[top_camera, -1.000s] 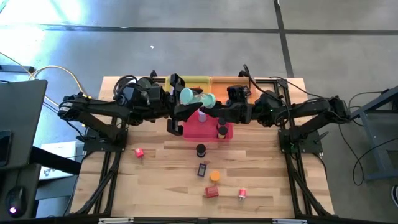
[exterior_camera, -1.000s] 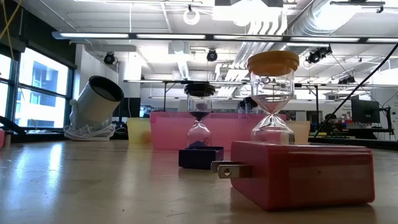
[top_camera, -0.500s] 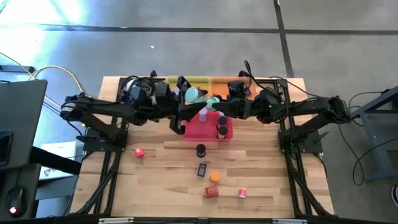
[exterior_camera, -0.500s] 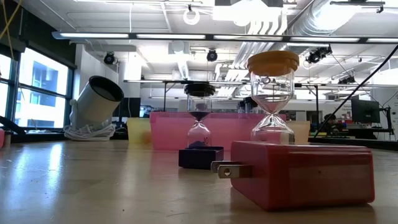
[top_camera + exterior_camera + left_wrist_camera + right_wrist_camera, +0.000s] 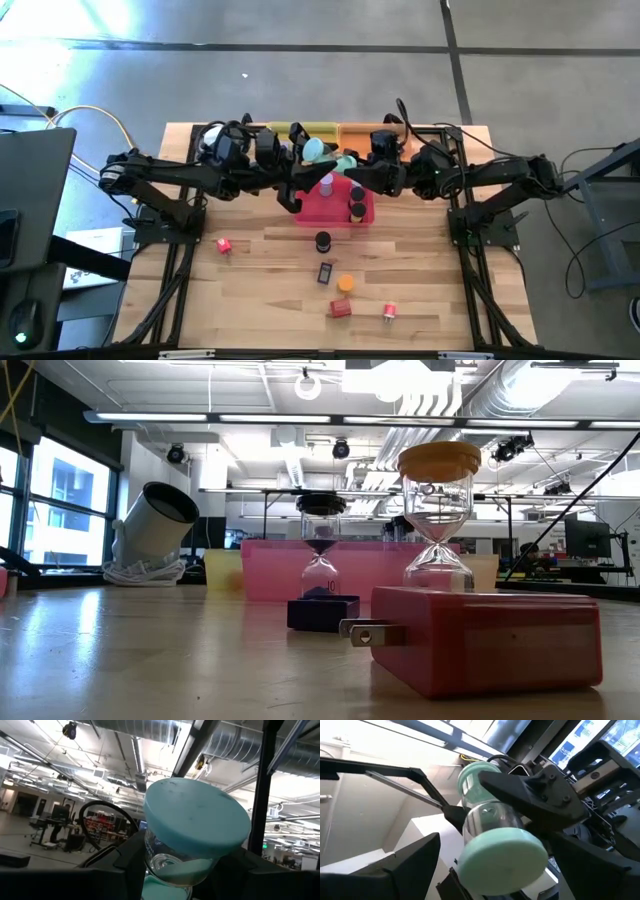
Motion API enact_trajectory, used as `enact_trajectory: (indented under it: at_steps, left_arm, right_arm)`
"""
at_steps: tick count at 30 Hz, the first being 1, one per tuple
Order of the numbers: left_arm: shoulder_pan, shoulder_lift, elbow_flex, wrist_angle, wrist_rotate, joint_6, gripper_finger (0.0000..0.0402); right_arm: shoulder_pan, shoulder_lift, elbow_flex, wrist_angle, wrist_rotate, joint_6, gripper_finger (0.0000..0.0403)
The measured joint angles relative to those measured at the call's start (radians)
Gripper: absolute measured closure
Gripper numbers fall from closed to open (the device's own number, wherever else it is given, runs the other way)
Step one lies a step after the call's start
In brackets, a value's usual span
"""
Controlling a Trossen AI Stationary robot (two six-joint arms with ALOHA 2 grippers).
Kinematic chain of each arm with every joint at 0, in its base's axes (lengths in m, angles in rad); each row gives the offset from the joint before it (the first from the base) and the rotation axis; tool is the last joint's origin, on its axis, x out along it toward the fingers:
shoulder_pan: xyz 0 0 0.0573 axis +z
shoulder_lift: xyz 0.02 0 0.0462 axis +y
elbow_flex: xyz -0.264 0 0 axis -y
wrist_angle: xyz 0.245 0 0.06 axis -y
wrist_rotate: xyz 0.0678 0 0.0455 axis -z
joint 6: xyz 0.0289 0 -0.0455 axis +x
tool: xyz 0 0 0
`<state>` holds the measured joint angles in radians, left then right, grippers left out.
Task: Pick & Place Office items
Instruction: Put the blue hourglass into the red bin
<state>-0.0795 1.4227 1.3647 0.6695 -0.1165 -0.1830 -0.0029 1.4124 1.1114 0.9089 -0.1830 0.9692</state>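
A teal-capped hourglass is held in the air over the far edge of the pink tray, between my two arms. My left gripper is shut on it; the hourglass fills the left wrist view. My right gripper is open. Its fingers stand on either side of the hourglass's near cap without touching it. A lilac hourglass and a black one stand in the pink tray. My left gripper pinches the hourglass by its glass body, between the two caps, one finger on each side. The fingers lie across it. The hourglass is lifted clear above the pink tray and lies tilted, one cap toward my right gripper.
On the table's near half are a black hourglass, a dark piece, an orange hourglass, a red block, a pink piece and a red piece. Yellow and orange trays stand at the far edge.
My left gripper has carried the teal hourglass a little toward the table's far and right edges, closer to my right gripper. The hourglass has turned somewhat in the air and stays clear of the tray.
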Motion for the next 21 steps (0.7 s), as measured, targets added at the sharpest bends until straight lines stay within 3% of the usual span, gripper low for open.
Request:
enact_trajectory:
  at_steps: [12,21]
  left_arm:
    - [-0.014,0.000,0.000,0.036,0.033,0.062,0.0238]
    - [-0.017,0.000,0.000,0.045,0.033,0.075,0.0238]
  right_arm:
    - [0.001,0.000,0.000,0.034,0.008,-0.001,0.0039]
    - [0.001,0.000,0.000,0.059,0.012,0.020,0.0110]
